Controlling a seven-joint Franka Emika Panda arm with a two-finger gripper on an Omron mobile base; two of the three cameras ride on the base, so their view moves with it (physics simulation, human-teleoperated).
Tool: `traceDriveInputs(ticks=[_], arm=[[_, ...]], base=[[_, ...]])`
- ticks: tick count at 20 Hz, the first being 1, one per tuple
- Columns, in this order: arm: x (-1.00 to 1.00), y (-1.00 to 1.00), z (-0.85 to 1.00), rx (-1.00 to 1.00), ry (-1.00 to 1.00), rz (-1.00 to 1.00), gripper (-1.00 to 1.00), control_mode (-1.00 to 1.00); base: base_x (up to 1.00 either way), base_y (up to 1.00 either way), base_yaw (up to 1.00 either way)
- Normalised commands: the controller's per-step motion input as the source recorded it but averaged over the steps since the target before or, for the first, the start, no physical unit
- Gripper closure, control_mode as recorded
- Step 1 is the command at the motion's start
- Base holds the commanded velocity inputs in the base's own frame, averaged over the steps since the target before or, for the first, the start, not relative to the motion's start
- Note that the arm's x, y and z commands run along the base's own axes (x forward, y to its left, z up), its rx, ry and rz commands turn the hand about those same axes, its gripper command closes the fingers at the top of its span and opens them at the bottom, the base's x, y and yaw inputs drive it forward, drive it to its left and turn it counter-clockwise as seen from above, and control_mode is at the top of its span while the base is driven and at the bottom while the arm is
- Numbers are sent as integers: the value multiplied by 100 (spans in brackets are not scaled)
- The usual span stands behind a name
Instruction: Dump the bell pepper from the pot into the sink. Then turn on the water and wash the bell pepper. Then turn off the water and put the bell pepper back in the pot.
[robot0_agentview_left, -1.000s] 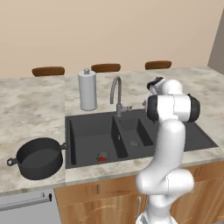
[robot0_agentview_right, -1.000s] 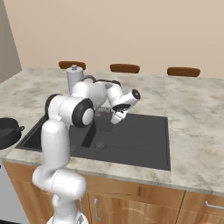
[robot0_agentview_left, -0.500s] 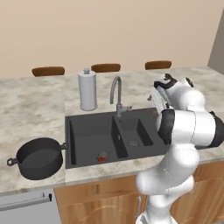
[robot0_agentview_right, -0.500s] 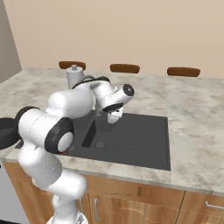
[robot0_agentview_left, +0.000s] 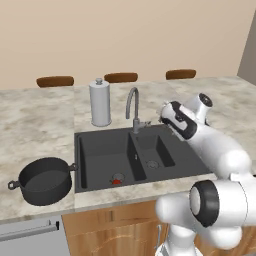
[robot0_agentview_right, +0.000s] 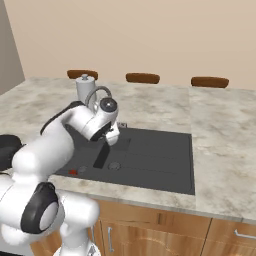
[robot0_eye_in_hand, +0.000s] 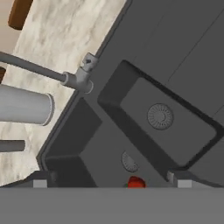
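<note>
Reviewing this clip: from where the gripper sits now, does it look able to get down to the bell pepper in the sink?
Probably yes. The gripper is open above the sink, and the bell pepper lies uncovered by the left bowl's drain. The faucet stands behind, off the path.

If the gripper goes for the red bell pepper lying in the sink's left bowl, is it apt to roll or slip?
Probably. The bell pepper is a small rounded lump, so a nudge could roll it. It lies by the drain on the flat floor of the sink, so it should stay in the bowl. It looks light.
</note>
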Motion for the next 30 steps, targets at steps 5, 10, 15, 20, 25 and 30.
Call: traceDriveInputs(ticks=[5, 10, 15, 20, 25, 30], arm=[[-75, 24, 45, -25, 0, 11, -100, -100], [-18, 40, 18, -6, 11, 18, -100, -100], [0, 51, 22, 0, 31, 30, -100, -100], [0, 55, 15, -3, 32, 28, -100, -100], [0, 58, -8, -10, 22, 13, -100, -100], [0, 57, -48, -14, 8, 0, -100, -100]], base=[[0, 0, 0], [0, 0, 0], [0, 0, 0], [0, 0, 0], [0, 0, 0], [0, 0, 0]])
